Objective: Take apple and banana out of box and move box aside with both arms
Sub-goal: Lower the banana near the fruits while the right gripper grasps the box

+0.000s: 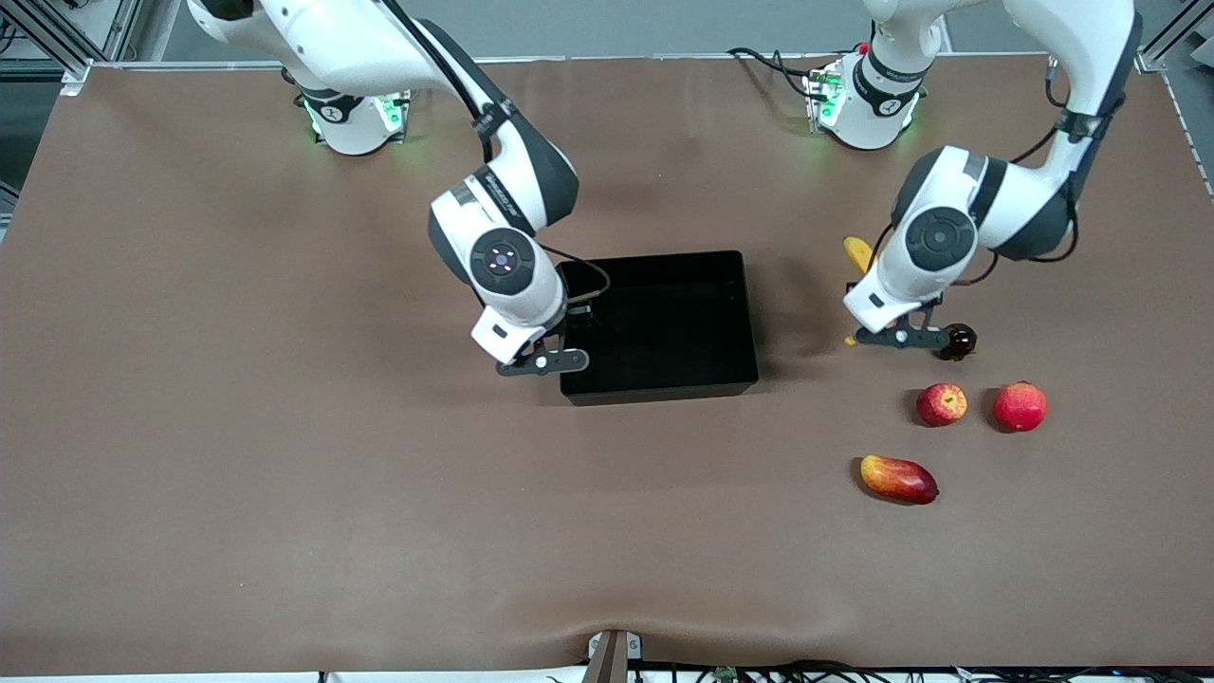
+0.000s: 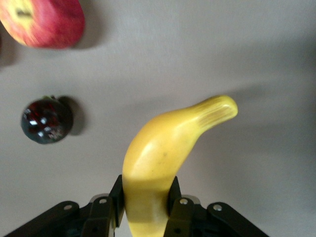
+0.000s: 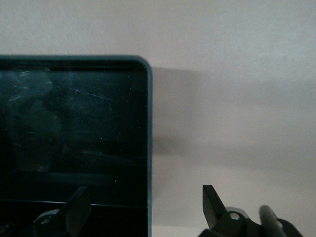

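Note:
My left gripper (image 2: 146,191) is shut on the yellow banana (image 2: 165,153), its jaws pressed to both sides of the fruit's thick part. In the front view the banana (image 1: 858,254) sticks out from under the left gripper (image 1: 887,332), held above the table toward the left arm's end. The small red apple (image 1: 941,404) with yellow patches lies nearer the front camera; it also shows in the left wrist view as the apple (image 2: 44,22). The black box (image 1: 664,323) sits mid-table, with nothing in it. My right gripper (image 1: 555,346) is open, straddling the box wall (image 3: 148,148) near a corner, right gripper (image 3: 145,202).
A dark glossy round fruit (image 1: 958,341) lies right beside the left gripper, also seen as the dark fruit (image 2: 47,121). A larger red round fruit (image 1: 1020,406) sits beside the apple. An oblong red-yellow mango (image 1: 898,479) lies nearest the front camera.

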`<state>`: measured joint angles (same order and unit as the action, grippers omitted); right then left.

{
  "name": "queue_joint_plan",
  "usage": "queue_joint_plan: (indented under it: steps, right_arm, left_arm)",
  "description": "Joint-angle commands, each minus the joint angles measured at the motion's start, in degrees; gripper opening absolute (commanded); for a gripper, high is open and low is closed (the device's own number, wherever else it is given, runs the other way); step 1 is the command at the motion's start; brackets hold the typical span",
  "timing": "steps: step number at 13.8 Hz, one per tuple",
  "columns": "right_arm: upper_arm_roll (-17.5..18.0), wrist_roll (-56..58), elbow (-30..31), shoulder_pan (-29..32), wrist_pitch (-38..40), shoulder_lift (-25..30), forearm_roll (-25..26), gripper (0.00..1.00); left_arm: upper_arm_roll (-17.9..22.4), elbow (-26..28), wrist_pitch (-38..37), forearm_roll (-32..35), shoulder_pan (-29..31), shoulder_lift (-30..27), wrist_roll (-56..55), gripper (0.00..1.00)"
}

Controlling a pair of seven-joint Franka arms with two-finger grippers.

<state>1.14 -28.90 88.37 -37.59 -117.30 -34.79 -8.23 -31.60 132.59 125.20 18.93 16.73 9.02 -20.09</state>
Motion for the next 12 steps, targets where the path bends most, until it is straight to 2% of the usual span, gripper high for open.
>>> queue_joint_plan:
  steps: [1,2,4,6,12]
  right_arm:
    - [-0.87,-0.80,1.10,-2.13,-2.74,-0.98,0.23,0.93]
    - [-0.88,-0.80,1.71,-2.13,-3.71,-1.07,0.67,0.76]
    - [-0.88,-0.80,2.42,-2.22,-3.90,-0.98,1.19,0.33]
    - [-0.88,-0.80,2.95,-2.31,-4.33,-1.07,3.21,0.00]
    - [-0.96,-0.98,2.86,-1.69,-1.36,0.34,3.57,0.00]
  left_arm:
    - [-0.22,3.99,3.99,-0.12,1.20,-2.26,-0.38,0.00]
    - [-0.22,4.26,4.96,-0.21,1.38,-1.30,-2.21,0.00]
    - [-0.39,6.53,4.71,-0.12,0.94,-1.90,-5.22,0.00]
    - [-0.57,9.96,4.27,-0.12,1.29,-4.96,-5.22,0.00]
    - [-0.66,8.92,4.70,-0.12,1.90,-3.93,-6.36,0.00]
